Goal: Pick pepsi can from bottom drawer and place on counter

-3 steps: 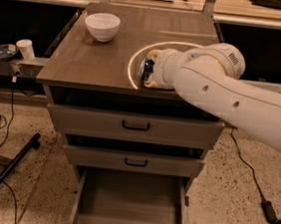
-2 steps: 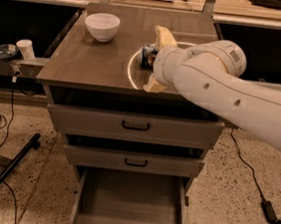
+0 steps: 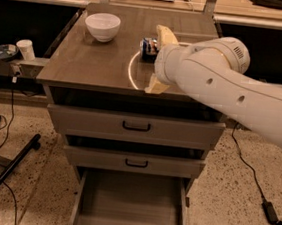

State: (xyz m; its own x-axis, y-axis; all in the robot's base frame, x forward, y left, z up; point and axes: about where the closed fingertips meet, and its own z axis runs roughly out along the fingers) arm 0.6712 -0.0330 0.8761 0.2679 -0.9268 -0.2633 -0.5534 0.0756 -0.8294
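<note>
Currently, my gripper [image 3: 155, 60] sits over the right half of the counter [image 3: 86, 63], with my arm reaching in from the right. My jaws are spread wide and hold nothing. One finger [image 3: 166, 36] points to the far side and the other reaches the near edge of the counter.

1. Task item: the pepsi can [image 3: 148, 48] is on the counter, near its middle, just left of my wrist and just beside the far finger. I cannot tell whether the two touch.
2. Edges: the can is well in from the near, left and far edges. The ring of reflected light [image 3: 131, 71] curves across the surface on the can's near side.
3. Open room: bare counter surface runs left of the can and nearward from the white bowl [image 3: 102, 26], which stands at the far left, well apart from the can.
4. Below: the bottom drawer [image 3: 131, 204] is pulled out toward the near side, its flat floor exposed.

Count:
- Cans: one.
- Bowls: one.
- Drawers: three, namely the bottom drawer and two upper drawers [image 3: 137, 126] with black handles.
- Cups: one white cup [image 3: 25, 49], on a ledge left of the cabinet.
</note>
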